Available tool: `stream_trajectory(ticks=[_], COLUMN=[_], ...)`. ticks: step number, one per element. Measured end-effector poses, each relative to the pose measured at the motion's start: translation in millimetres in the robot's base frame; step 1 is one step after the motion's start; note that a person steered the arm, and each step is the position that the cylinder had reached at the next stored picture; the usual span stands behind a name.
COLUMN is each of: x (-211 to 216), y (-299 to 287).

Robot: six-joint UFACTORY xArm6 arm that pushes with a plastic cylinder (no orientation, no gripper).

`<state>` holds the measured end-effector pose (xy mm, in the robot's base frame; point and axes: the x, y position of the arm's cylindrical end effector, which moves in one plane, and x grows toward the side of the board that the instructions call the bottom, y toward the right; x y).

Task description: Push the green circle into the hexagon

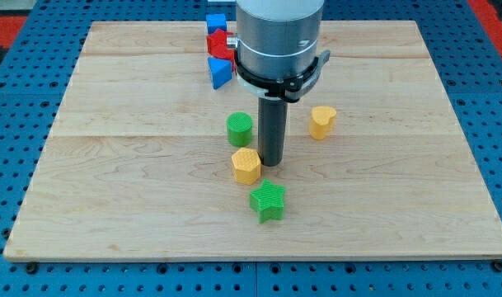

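The green circle (240, 129) stands near the middle of the wooden board (110, 165). The yellow hexagon (246, 166) lies just below it, with a small gap between them. My tip (271, 162) rests on the board just right of the hexagon and below-right of the green circle, close to the hexagon's right side. The rod hangs from the grey arm body (279, 37) at the view's top.
A green star (268, 201) lies below the hexagon. A yellow heart (322, 120) sits right of the rod. A blue cube (216, 21), a red block (220, 44) and a blue block (221, 72) cluster at the top, partly behind the arm.
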<state>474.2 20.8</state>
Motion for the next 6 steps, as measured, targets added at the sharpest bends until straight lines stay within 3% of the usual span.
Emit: stream_trajectory(ticks=[1,2,4,5,6], x=[-58.0,-81.4,2.6,-0.1,-69.1], y=[2.6,-27.9,-60.6,-73.3,-73.0])
